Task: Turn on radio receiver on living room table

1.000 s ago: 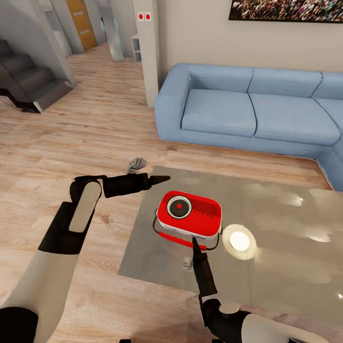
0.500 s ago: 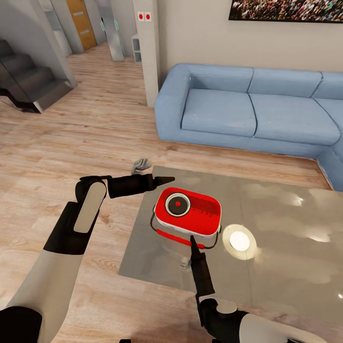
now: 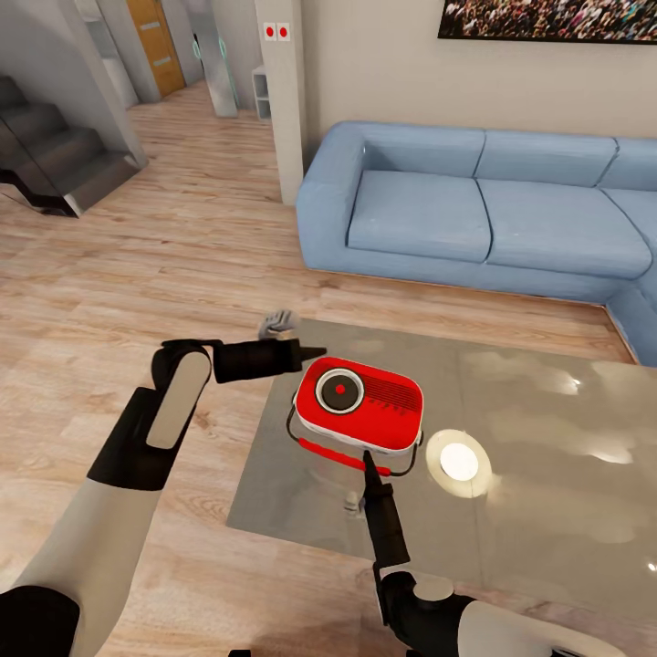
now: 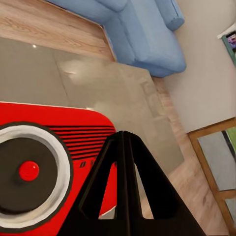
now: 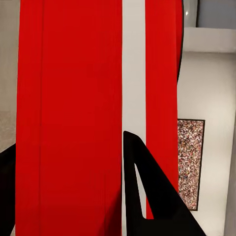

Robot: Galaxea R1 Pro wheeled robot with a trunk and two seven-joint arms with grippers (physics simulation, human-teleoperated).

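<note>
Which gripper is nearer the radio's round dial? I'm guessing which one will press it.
Left. The left gripper hovers just beside the radio receiver by its dial; the right gripper sits at the opposite, striped side.

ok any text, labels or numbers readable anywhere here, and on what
None can be read.
radio receiver: tiny dark marks under the grille, too small to read.
wall panel: two red dots, no lettering.
framed picture: a crowd, no words.
</note>
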